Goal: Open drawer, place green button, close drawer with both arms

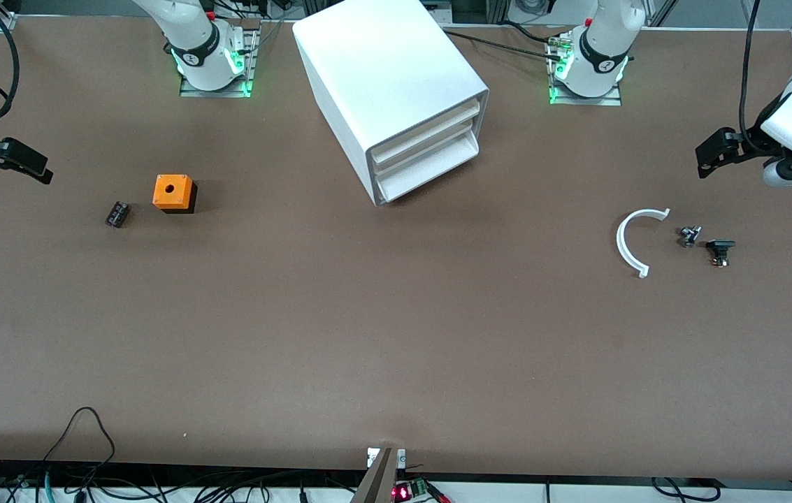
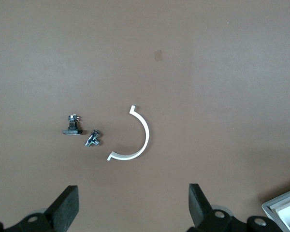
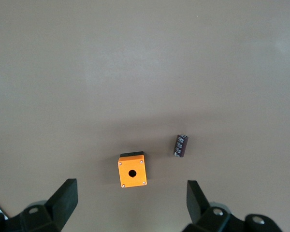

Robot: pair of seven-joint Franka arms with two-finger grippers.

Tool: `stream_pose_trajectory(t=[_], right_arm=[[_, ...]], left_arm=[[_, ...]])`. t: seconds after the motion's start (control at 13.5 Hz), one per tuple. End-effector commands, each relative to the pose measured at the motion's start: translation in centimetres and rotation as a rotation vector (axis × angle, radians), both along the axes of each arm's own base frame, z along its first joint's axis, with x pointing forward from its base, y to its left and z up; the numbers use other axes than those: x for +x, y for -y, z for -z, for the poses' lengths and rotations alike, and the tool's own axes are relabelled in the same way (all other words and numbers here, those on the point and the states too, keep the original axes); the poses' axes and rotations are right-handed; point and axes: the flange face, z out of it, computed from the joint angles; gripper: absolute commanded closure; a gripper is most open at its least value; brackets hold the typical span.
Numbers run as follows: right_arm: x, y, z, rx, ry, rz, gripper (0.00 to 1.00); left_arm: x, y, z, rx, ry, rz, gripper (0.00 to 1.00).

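Front view shows both arms waiting with wide claws, the left claw and right claw over opposite tabletop ends, the cabinet's lowest drawer shut, the green button on the table, so nothing looks begun.

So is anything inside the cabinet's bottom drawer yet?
Cannot tell. The drawer is shut in the cabinet, so only its white front shows and its inside is covered. The green-capped button is visible on the table.
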Motion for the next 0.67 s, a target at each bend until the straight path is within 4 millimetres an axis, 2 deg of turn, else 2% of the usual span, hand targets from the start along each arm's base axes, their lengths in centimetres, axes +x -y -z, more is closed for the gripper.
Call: stream_pose_trajectory(t=[0.0,0.22,0.3,0.59], right_arm=[[0.3,-0.1,-0.4,0.011,0.01,-0.01,0.0],[0.5,-0.2,-0.2,0.014,0.01,-0.01,0.0],[0.9,-0.2,0.5,0.015,-0.001,-0.01,0.0],[1.2,-0.4,-0.1,0.009,0.011,-0.015,0.0]], left_arm=[[0.0,0.0,-0.8,-0.011,-0.005,0.014,0.0],[0.1,-1.4,-1.3,-0.082,0.002,-0.026,0.0],[0.1,-1.4,-1.3,-0.083,0.004,-0.027,0.0],[0.3,-0.7,-1.0,-0.082,-0.003,-0.015,0.0]])
